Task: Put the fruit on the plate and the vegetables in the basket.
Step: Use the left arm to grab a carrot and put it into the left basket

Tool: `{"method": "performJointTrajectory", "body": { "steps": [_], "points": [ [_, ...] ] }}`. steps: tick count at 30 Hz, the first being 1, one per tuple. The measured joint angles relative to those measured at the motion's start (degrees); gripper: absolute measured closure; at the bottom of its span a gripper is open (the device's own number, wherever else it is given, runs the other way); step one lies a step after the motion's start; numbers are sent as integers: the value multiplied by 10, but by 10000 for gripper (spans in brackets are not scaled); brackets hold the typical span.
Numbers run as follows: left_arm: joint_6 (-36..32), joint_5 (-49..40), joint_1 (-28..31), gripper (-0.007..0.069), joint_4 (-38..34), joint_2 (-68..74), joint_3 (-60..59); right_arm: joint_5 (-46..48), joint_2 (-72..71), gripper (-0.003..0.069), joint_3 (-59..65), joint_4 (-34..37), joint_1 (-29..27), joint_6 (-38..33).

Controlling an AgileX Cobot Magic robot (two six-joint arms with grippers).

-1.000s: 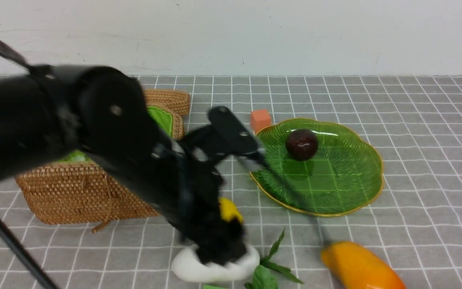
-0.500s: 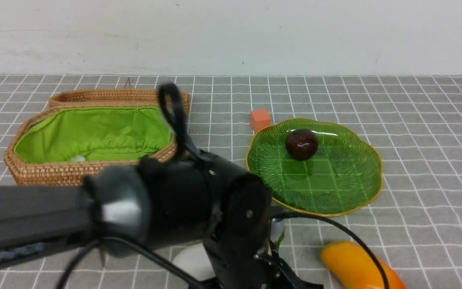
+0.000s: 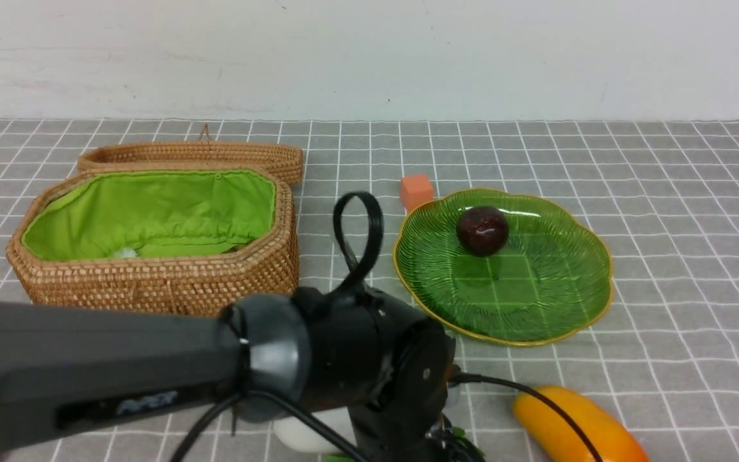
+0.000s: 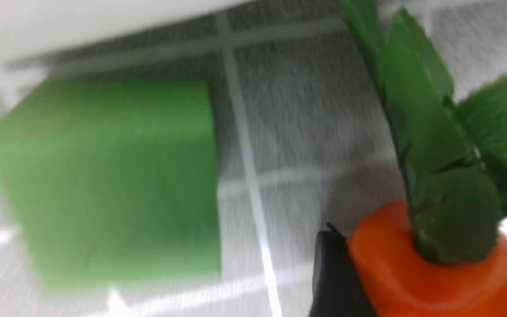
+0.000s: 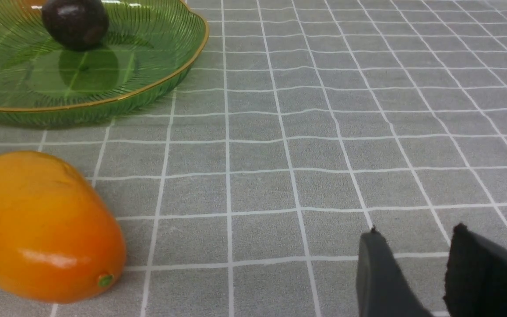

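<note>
In the left wrist view, an orange carrot [image 4: 434, 281] with green leaves [image 4: 429, 145] sits between my left gripper's [image 4: 427, 246] black fingers [image 4: 330, 273], which press on both its sides. In the front view the left arm [image 3: 356, 372] hides that grip. The green plate [image 3: 536, 301] holds a dark round fruit [image 3: 483, 231]. The mango [image 3: 575, 423] lies in front of the plate. Part of the white radish [image 3: 302, 436] shows under the arm. The lined basket [image 3: 151, 282] stands at the left. My right gripper [image 5: 416, 229] hangs open and empty over the cloth, apart from the mango [image 5: 42, 229].
A green cube [image 4: 108, 176] lies on the checked cloth close to the carrot. A small orange cube [image 3: 416, 190] sits behind the plate. The woven lid [image 3: 190, 156] leans behind the basket. A wall runs along the back.
My left arm has swung down and toward the near edge of the table, uncovering the basket. Plate, dark fruit and mango have stayed in place.
</note>
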State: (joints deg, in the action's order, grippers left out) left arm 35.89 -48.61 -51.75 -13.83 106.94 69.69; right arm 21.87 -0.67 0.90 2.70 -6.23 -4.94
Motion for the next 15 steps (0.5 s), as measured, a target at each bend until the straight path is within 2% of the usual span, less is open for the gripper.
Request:
{"method": "performJointTrajectory", "body": {
  "steps": [4, 8, 11, 14, 15],
  "points": [
    [-14, -62, 5, 237, 26, -60, 43, 0, 0, 418, 0, 0, 0, 0],
    [-45, -122, 68, 237, 36, -117, 116, 0, 0, 418, 0, 0, 0, 0],
    [-92, -136, 185, 237, 64, -151, 199, 0, 0, 418, 0, 0, 0, 0],
    [-173, -91, 283, 237, 128, -155, 239, 0, 0, 418, 0, 0, 0, 0],
    [-180, -86, 283, 237, 128, -154, 240, 0, 0, 418, 0, 0, 0, 0]
  ]
}}
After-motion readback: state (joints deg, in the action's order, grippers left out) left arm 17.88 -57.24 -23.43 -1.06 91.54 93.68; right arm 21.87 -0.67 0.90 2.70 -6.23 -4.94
